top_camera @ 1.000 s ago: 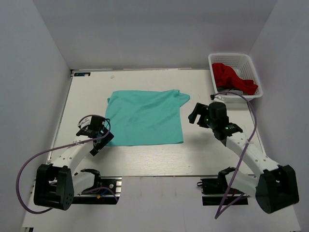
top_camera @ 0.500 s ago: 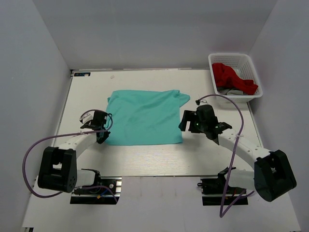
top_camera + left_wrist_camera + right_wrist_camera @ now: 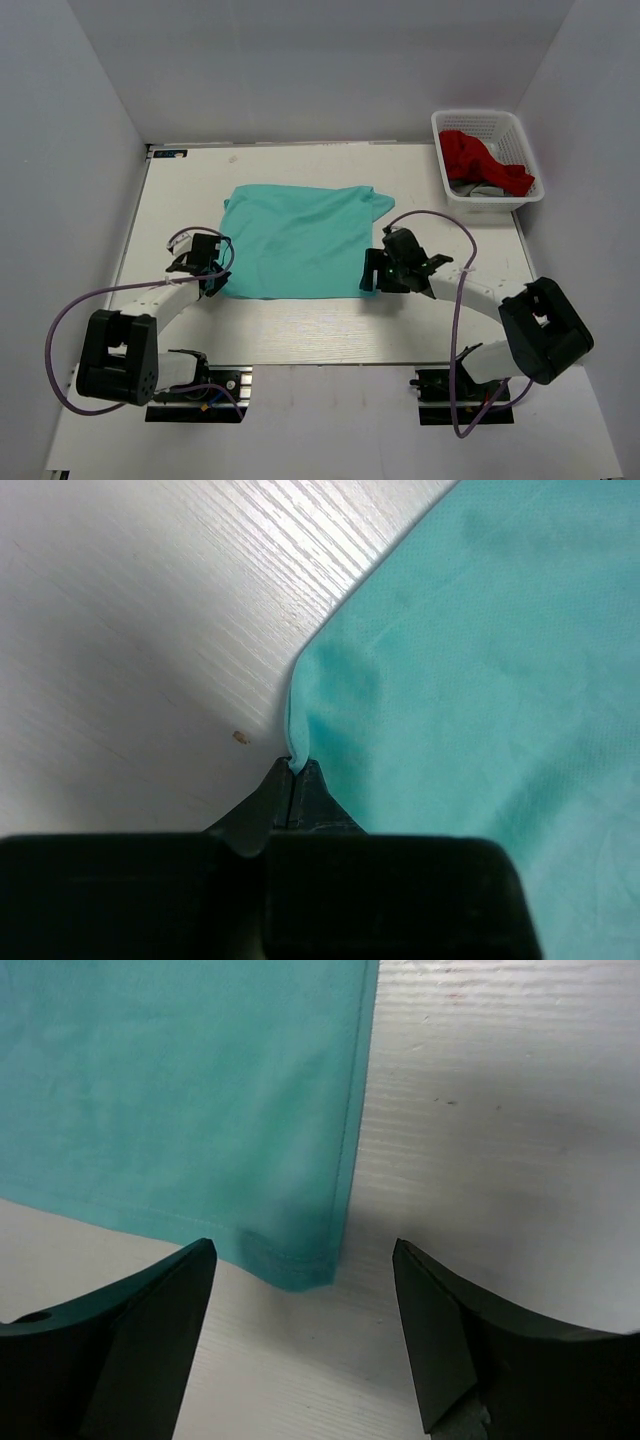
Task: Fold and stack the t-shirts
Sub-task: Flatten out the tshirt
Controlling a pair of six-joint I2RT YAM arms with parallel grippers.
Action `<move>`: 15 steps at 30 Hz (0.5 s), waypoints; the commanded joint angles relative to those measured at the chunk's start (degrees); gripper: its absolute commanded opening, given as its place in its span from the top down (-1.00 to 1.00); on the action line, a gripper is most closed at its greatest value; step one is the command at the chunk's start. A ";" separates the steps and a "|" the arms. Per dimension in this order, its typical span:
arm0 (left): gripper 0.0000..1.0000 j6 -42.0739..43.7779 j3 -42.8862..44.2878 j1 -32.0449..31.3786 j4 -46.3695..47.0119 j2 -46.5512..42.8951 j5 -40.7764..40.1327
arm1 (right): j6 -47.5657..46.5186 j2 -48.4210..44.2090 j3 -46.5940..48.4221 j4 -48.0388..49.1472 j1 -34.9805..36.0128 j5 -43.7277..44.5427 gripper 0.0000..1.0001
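White wood-grain tabletop (image 3: pixel 300 330) carries a smooth teal-green t-shirt (image 3: pixel 300 240); left hand (image 3: pixel 291 770) pinches its near corner, right hand (image 3: pixel 303 1260) gapes over the other.

The teal-green t-shirt (image 3: pixel 300 242) lies spread flat mid-surface (image 3: pixel 300 325), folded to a rough rectangle, its near-left corner pinched in the left hand (image 3: pixel 291 780). The red t-shirt (image 3: pixel 480 160) sits crumpled in the white basket (image 3: pixel 478 114), far right.

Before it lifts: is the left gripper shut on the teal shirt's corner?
Shut. The left gripper pinches the teal shirt at its corner, jaws meeting on the cloth.
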 commanded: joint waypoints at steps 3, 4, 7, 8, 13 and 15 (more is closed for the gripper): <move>1.00 0.95 -2.38 -0.35 -1.11 -1.08 3.63 | 3.95 0.25 -1.26 2.20 2.28 -0.42 -0.44; 1.00 0.95 -2.90 -0.35 -0.50 -1.08 3.63 | 3.87 0.43 -0.92 1.94 2.46 -0.07 -0.44; 1.00 1.48 -2.90 -0.35 -0.49 -1.08 3.63 | 3.87 2.27 0.57 0.63 3.34 0.63 -0.21; 1.00 1.48 -2.90 -0.35 -0.49 -1.08 3.63 | 3.87 3.23 1.10 0.45 4.03 0.81 -0.18; 1.00 1.48 -2.90 -0.35 0.03 -1.08 4.16 | 3.95 7.62 4.17 -2.18 5.62 3.97 0.22; 1.00 2.00 -2.90 -0.35 0.03 -1.08 4.16 | 4.83 8.17 4.18 -1.93 6.32 7.92 0.49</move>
